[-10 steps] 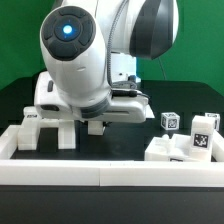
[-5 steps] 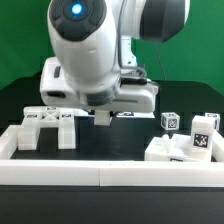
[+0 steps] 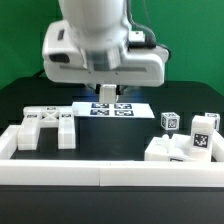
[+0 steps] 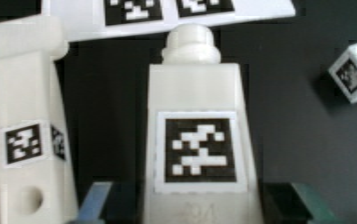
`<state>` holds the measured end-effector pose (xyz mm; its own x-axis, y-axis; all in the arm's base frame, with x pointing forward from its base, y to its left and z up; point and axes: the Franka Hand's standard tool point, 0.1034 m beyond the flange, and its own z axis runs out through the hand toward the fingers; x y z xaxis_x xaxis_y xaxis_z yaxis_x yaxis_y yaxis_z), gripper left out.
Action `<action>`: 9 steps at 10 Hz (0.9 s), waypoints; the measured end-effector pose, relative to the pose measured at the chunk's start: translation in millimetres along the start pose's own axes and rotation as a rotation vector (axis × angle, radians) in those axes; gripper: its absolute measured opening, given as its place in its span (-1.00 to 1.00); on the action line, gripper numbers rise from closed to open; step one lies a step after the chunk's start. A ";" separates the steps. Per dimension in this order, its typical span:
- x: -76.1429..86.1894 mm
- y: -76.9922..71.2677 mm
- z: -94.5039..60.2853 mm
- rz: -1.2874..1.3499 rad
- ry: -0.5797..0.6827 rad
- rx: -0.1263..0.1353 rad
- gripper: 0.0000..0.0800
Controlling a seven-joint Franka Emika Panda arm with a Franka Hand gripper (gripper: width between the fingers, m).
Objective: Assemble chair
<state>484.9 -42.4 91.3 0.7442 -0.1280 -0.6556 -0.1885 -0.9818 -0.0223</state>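
My gripper [image 3: 107, 96] hangs above the table's middle, shut on a white chair post [image 3: 107, 91]. In the wrist view the post [image 4: 196, 110] runs out from between the fingers [image 4: 100, 200], with a round peg at its far end and a square tag on its face. The gripper [image 4: 207, 208] grips its near end. A slotted white chair frame [image 3: 48, 125] lies on the exterior view's left, also seen beside the post in the wrist view [image 4: 18, 120]. More chunky white chair blocks [image 3: 172, 148] sit at the exterior view's right.
The marker board [image 3: 115, 108] lies flat under the arm, and its edge shows in the wrist view [image 4: 157, 15]. Two small tagged cubes [image 3: 170, 121] [image 3: 205, 127] stand at the right. A long white border rail [image 3: 100, 172] runs along the front.
The arm has risen from table height and shifted toward the exterior view's right, lifting the post off the table. The marker board, covered before, now shows.
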 end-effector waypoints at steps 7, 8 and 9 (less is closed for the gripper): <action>27.1 -16.6 -37.8 -0.037 0.423 -0.017 -0.27; 32.5 -17.1 -43.7 -0.039 0.514 -0.022 -0.27; 33.9 -16.2 -42.8 -0.040 0.586 -0.026 -0.27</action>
<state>540.5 -36.9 101.7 0.9819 -0.1397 -0.1281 -0.1428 -0.9896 -0.0154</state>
